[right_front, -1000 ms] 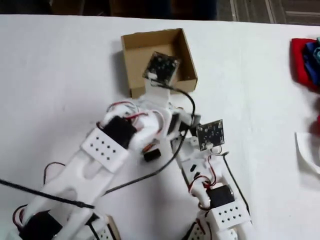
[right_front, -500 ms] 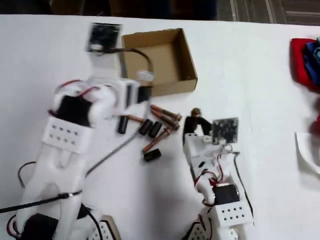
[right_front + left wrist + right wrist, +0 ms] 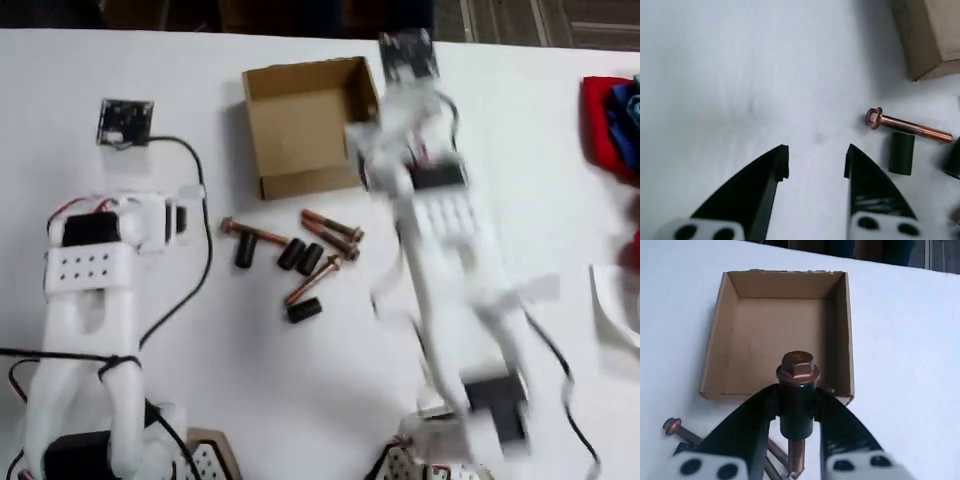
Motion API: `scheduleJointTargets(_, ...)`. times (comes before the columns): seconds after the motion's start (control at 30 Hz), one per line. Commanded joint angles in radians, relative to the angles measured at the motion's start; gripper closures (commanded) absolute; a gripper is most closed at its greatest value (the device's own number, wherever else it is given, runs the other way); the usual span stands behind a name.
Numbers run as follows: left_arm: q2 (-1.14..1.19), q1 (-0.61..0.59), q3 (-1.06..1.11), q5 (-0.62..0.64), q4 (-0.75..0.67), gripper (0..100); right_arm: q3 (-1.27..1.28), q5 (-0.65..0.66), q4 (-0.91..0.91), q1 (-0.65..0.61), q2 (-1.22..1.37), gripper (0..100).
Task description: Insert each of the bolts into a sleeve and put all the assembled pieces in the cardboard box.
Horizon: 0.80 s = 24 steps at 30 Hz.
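Now, right gripper (image 3: 799,405): narrow, jaws clamped on a black cylindrical sleeve (image 3: 796,415) at both sides.
Held piece: copper-coloured hex-flange bolt (image 3: 798,367) sits through that sleeve, head at one end, shank tip poking out of the other end. The piece is assembled.
Held piece, place: right wrist view shows it in line with the near wall of the open brown cardboard box (image 3: 720,340). Whether it hangs over the opening cannot be told.
Right arm (image 3: 440,250): high view, stretched from 5 o'clock of the table up to the box's 3 o'clock side, outline smeared.
Cardboard box (image 3: 300,183): at 12 o'clock of the white table (image 3: 100,60), nothing seen lying on its floor.
Left gripper (image 3: 816,155): wide, nothing between the jaws, above bare tabletop.
Left arm (image 3: 90,270): at 9 o'clock of the table, well apart from the box.
Loose bolts: four lie at 6 o'clock of the box. One is at the 9 o'clock end of the group (image 3: 250,232), a pair sits side by side at the 3 o'clock end (image 3: 333,230), and one lies slanted below them (image 3: 315,278).
Loose sleeves: four, all black. One (image 3: 245,250) is just beside the first bolt, two stand together mid-group (image 3: 300,257), and one is apart at 6 o'clock (image 3: 305,310).
Left wrist check: same first bolt (image 3: 907,127) with a sleeve (image 3: 902,152) just beside it, apart from the jaws.
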Motion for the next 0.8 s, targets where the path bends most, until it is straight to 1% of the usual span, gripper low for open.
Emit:
scheduleJointTargets(0.0,-0.005,-0.011,0.082,-0.097,-0.112,81,-0.841,0.012,0.133,0.005,0.479,97.8)
scheduleJointTargets(0.07,-0.006,-0.011,0.140,-0.141,-0.169,81,-1.102,0.018,0.186,0.007,0.694,97.8)
scheduleJointTargets(0.17,-0.006,-0.011,0.199,-0.150,-0.236,81,-1.424,0.021,0.217,0.010,0.964,97.8)
scheduleJointTargets(0.27,-0.006,-0.009,0.236,-0.150,-0.284,81,-1.620,0.074,0.236,0.015,1.145,97.8)
scheduleJointTargets(0.4,-0.006,-0.009,0.283,-0.149,-0.330,81,-1.579,0.091,0.265,0.022,1.178,97.8)
scheduleJointTargets(0.57,-0.006,-0.005,0.334,-0.149,-0.391,81,-1.568,0.097,0.254,0.035,1.184,97.8)
scheduleJointTargets(0.77,-0.006,-0.003,0.352,-0.149,-0.397,81,-1.459,0.098,0.249,0.047,1.184,97.7)
